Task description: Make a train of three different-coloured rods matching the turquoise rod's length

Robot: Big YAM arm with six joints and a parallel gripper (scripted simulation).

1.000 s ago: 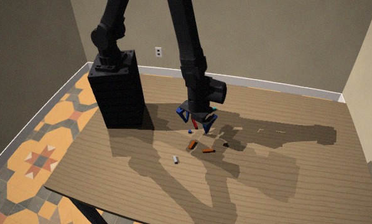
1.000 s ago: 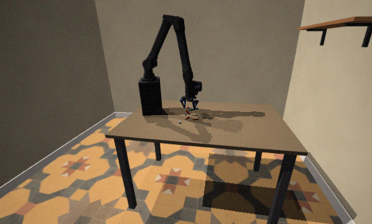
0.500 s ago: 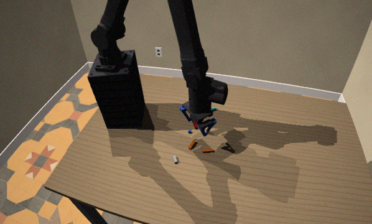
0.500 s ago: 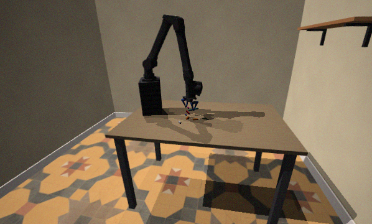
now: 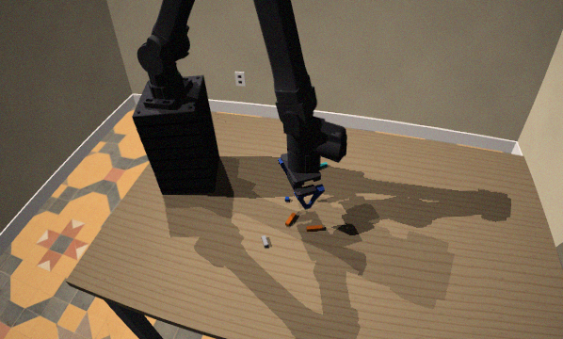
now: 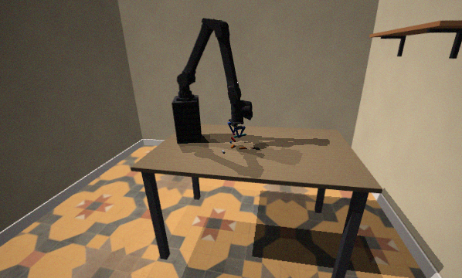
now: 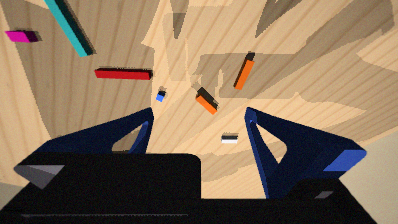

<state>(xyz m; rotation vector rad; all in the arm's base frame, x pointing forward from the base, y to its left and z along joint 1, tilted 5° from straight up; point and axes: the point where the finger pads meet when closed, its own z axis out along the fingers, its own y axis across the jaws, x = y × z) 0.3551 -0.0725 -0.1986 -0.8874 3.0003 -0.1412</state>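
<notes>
My gripper (image 5: pixel 308 195) hangs open and empty just above the table; it also shows in the wrist view (image 7: pixel 200 125) and in the exterior view (image 6: pixel 236 131). The turquoise rod (image 7: pixel 70 27) (image 5: pixel 324 165) lies at the wrist view's top left, and only its tip peeks out behind the wrist. A magenta rod (image 7: pixel 21 36) and a red rod (image 7: pixel 123 74) lie near it. A small blue rod (image 7: pixel 160 96) (image 5: pixel 287 199) lies by the left finger. Two orange rods (image 7: pixel 206 101) (image 7: pixel 244 71) lie apart ahead of the fingers (image 5: pixel 291 218) (image 5: pixel 315 228). A grey rod (image 7: pixel 229 138) (image 5: pixel 265 241) lies alone.
The arm's black base block (image 5: pixel 175 134) stands at the table's back left. The table's front edge (image 5: pixel 121 301) drops to a tiled floor. Walls close off the back and the right. Arm shadows cross the wood.
</notes>
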